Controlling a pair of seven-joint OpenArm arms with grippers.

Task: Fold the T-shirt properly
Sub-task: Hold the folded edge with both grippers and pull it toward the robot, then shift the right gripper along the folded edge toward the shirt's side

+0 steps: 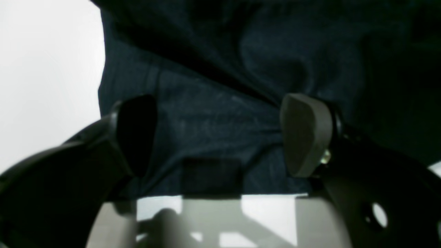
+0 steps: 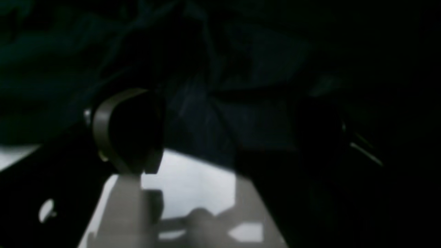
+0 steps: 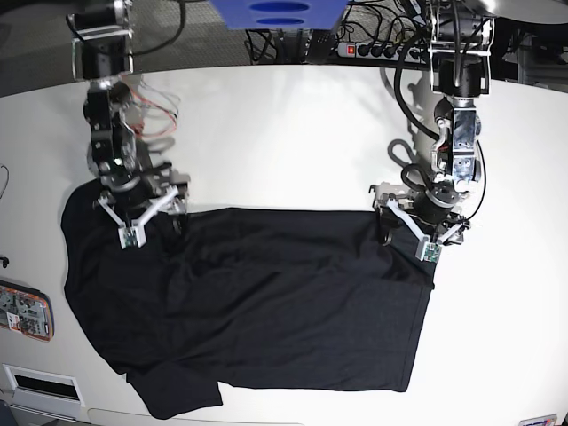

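Observation:
The black T-shirt point(image 3: 266, 302) lies spread on the white table point(image 3: 293, 133), with a sleeve at the lower left and wrinkles near the left end. My left gripper point(image 3: 408, 235) is open at the shirt's upper right corner. In the left wrist view its fingers point(image 1: 305, 134) stand wide apart over the cloth point(image 1: 213, 103), just inside its edge. My right gripper point(image 3: 153, 222) is open at the shirt's upper left. The right wrist view is very dark, and the gripper point(image 2: 224, 137) straddles bunched cloth point(image 2: 213, 103) there.
A blue object point(image 3: 275, 13) and a power strip point(image 3: 373, 49) with cables sit at the table's far edge. An orange device point(image 3: 22, 311) lies at the left edge. A white label point(image 3: 40, 383) sits at the front left corner.

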